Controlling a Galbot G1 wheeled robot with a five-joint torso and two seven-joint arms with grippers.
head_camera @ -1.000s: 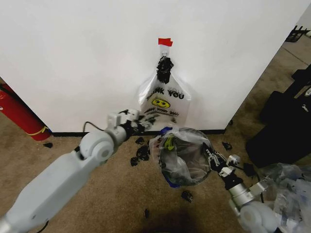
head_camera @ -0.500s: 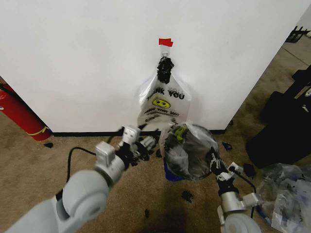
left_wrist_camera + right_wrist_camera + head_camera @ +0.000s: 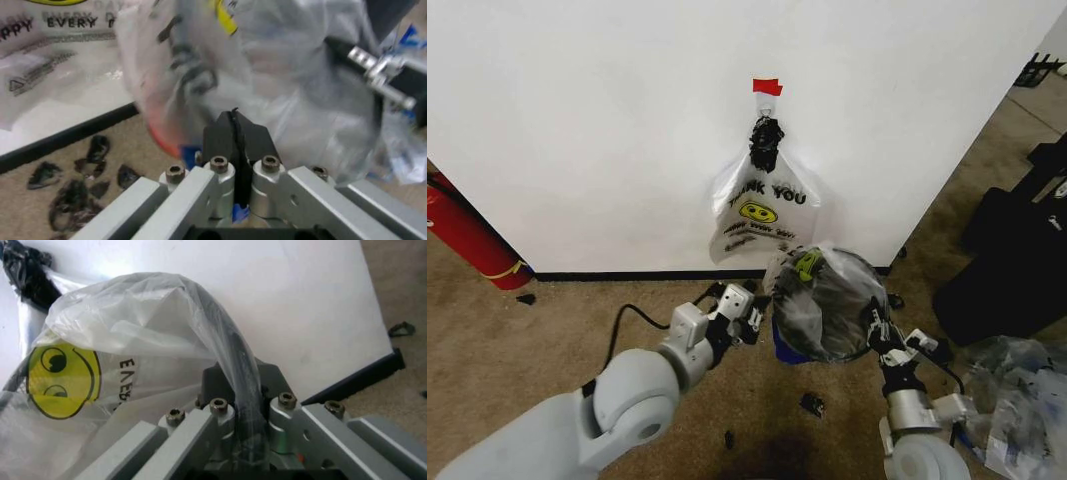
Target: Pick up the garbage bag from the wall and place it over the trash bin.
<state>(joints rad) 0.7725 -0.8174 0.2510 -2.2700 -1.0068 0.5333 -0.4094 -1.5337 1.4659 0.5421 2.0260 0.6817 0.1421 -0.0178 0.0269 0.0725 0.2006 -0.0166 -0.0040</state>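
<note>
Against the white wall, the crinkly see-through garbage bag (image 3: 827,305) shrouds the small black-rimmed trash bin (image 3: 789,352), the right gripper (image 3: 874,322) clamped on its far rim while the left gripper (image 3: 749,318), jaws pressed together on nothing, sits just beside its near side.

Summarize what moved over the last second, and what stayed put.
The left gripper swung from near the wall base across to the garbage bag's left edge, fingers closed. The right gripper, clamped on the bag-covered rim of the trash bin, moved bag and bin a little toward the wall. Unchanged: the THANK YOU bag hanging on the wall, and the fire extinguisher.
</note>
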